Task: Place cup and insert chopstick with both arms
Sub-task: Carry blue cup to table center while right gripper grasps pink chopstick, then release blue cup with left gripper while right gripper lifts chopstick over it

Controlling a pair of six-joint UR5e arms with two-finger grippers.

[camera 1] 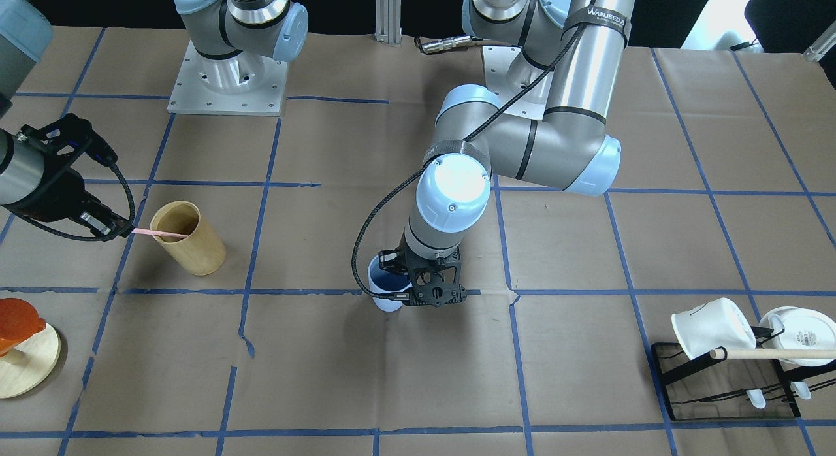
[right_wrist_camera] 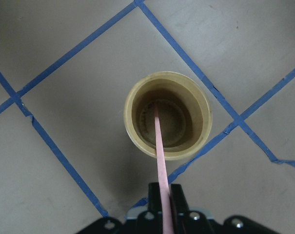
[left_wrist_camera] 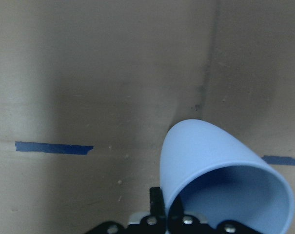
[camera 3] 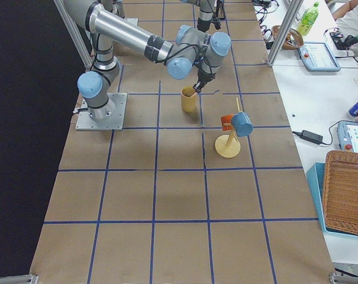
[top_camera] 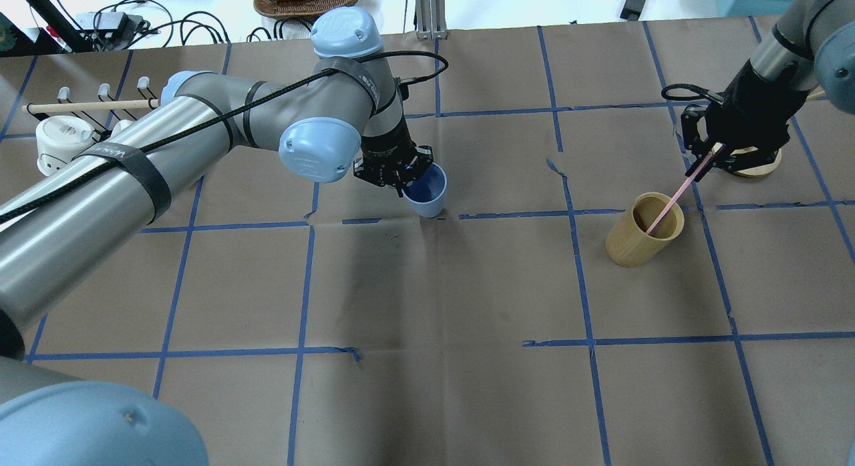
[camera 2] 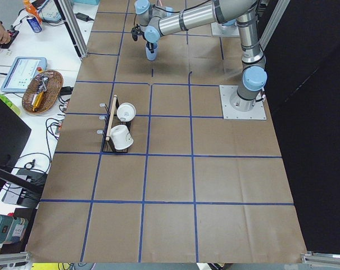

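Holding cup [top_camera: 426, 193] (chopstick [top_camera: 677, 195] tip inside wooden cylinder [top_camera: 631, 247]).

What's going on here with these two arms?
The left tool grips the light blue cup by its rim near the middle of the table. The right tool holds the pink chopstick, whose lower end sits inside the tan wooden cup. The chopstick is not yet in the blue cup.
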